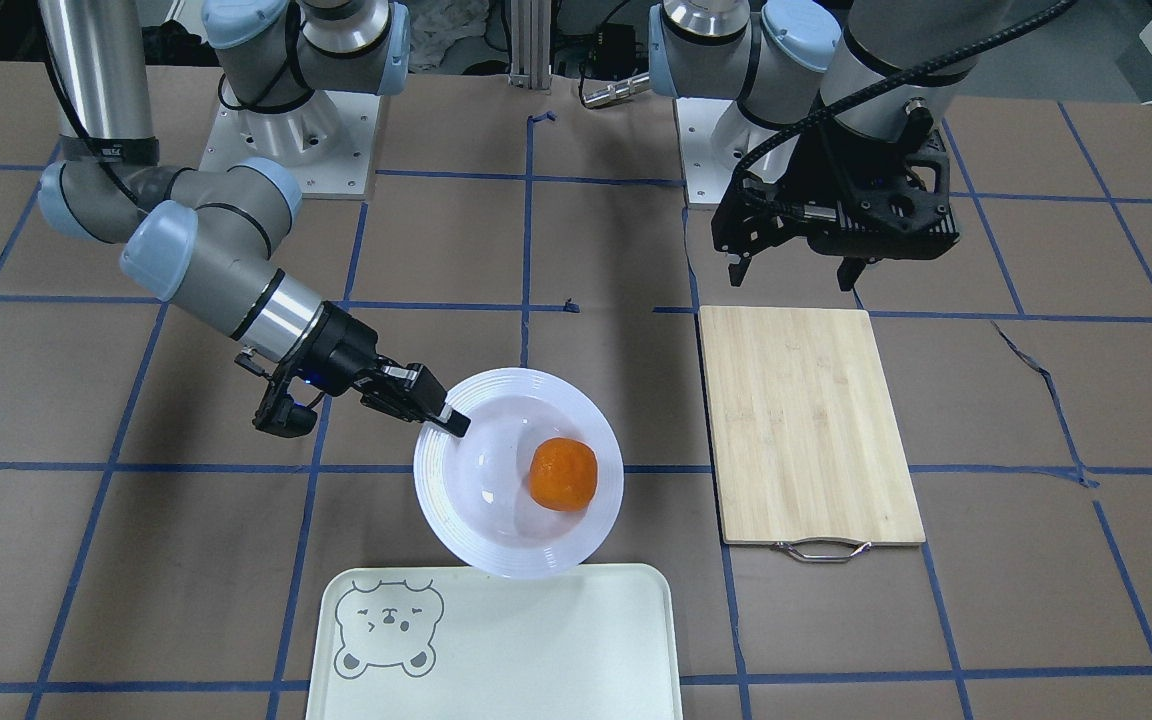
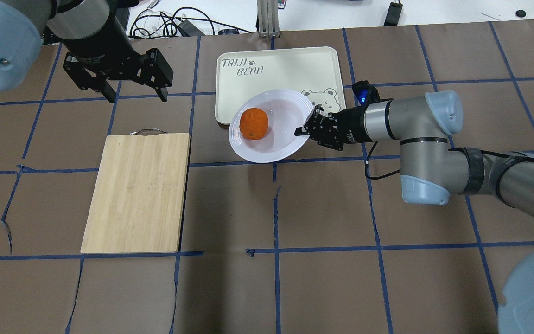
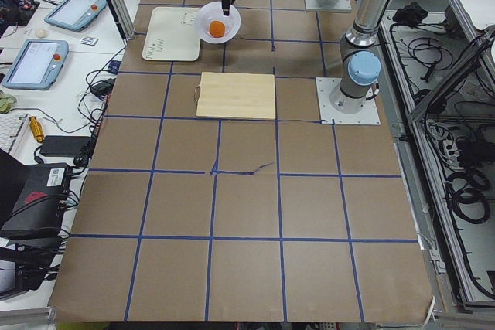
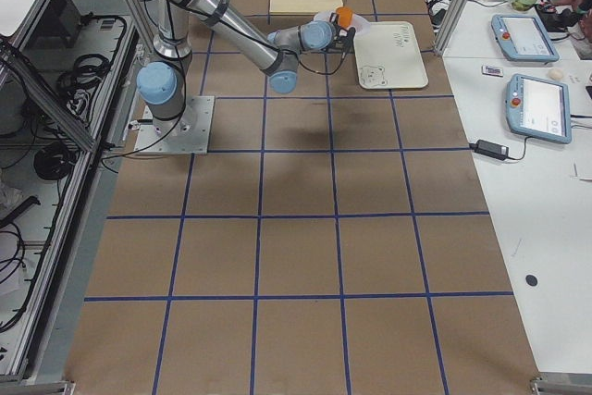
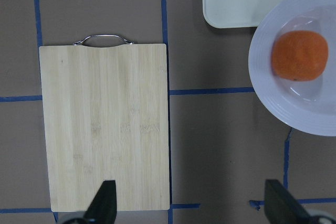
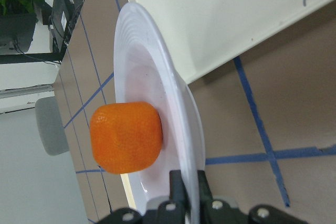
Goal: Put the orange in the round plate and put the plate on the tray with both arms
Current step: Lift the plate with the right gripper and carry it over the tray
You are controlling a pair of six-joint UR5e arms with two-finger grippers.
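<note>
Right gripper [image 6: 189,195] fills the bottom of its own wrist cam, fingers squeezed shut on the rim of the round plate [image 6: 157,66], one above and one below. That one pinch is the only hold on it.

Working outward: the orange [image 6: 126,137] sits in the sunken middle, on the side away from the fingers. From overhead, the plate's far edge overlaps the near edge of the tray [image 2: 285,65], so it's partly over the tray but not squarely on it yet. Can't say for sure whether the plate's bottom touches anything.

Left gripper [image 2: 136,96] is way off to the left, fingers apart and empty, hovering by the handle end of the bamboo cutting board [image 2: 137,190].

My worry: a one-sided grip on glossy ceramic with the fruit's weight opposite the fingers. If the plate tips or twists in the pinch, the orange probably rolls out, or the rim slips free. It could also catch on the tray's raised lip.

Writing: the tray says "TAIJI BEAR" in one corner, with a bear face in another.
</note>
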